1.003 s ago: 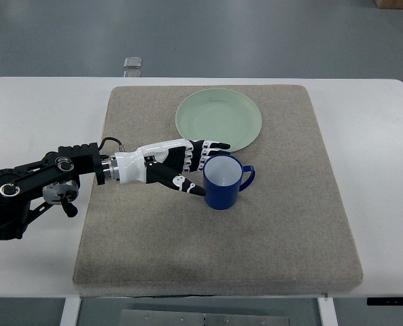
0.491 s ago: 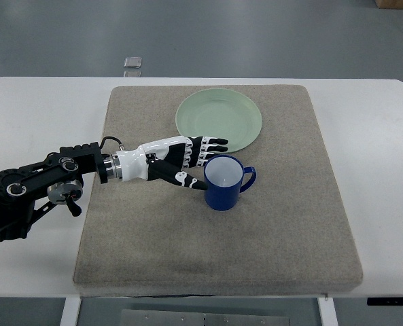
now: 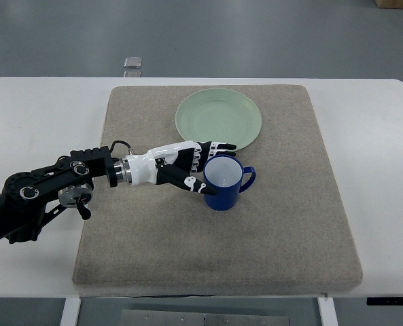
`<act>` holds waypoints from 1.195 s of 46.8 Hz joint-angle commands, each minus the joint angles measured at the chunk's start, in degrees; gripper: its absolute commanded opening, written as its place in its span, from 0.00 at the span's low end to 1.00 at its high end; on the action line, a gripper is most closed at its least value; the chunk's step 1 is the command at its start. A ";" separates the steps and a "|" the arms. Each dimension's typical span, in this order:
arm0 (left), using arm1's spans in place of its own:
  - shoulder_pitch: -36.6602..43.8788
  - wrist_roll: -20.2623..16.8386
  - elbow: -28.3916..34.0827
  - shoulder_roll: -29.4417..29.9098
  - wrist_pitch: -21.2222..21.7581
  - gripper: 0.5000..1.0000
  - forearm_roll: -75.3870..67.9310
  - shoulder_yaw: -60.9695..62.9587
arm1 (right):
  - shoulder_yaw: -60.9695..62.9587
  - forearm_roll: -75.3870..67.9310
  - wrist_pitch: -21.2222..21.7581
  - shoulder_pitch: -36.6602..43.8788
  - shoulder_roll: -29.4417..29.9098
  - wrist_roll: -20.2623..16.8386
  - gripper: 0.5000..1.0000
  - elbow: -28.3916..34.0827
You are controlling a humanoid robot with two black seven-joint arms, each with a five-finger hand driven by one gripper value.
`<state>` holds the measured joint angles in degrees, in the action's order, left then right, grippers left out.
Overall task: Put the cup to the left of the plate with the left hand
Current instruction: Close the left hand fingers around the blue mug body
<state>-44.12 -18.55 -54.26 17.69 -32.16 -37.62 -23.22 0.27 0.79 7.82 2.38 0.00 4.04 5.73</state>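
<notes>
Blue glazed, with a white inside, the cup (image 3: 222,182) stands upright on the grey mat (image 3: 218,197), just below the lower rim of the pale green plate (image 3: 219,121) and slightly right of the plate's middle; its handle points to the right. The cup's left wall is partly covered by the left hand (image 3: 187,165), so how much of the hand actually presses on it cannot be made out. The fingers (image 3: 215,147) lie stretched out along the far side of the cup's rim, reaching onto the gap between cup and plate, while the thumb lies against the near left wall. They sit spread around the cup's left side rather than closed tight; whether they truly clamp it is not clear.

The left arm comes in from the lower left, its dark forearm lying across the white bench (image 3: 38,115) and the mat's left edge, and it is cut off at the picture's left border. The right arm does not show.

Left of the plate the mat is bare up to its left edge, and the wide stretch of mat in front of the cup, towards the near edge, is free too. Beyond the far edge of the bench a small pale object (image 3: 133,62) lies on the floor; what it is cannot be told.
</notes>
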 commanded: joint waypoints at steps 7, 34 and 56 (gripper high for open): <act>-0.18 0.09 0.47 -1.34 0.08 0.99 0.00 0.37 | 0.08 0.00 0.00 0.00 0.00 0.00 0.87 -0.01; -0.62 0.09 1.61 -2.92 0.08 0.95 -0.08 1.42 | 0.00 0.00 0.00 0.00 0.00 0.00 0.87 -0.01; -1.23 0.00 2.93 -4.06 0.17 0.57 -0.08 1.77 | 0.00 0.00 0.00 0.00 0.00 0.00 0.87 -0.01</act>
<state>-45.35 -18.51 -51.38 13.65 -32.08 -37.70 -21.45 0.27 0.79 7.82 2.38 0.00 4.04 5.71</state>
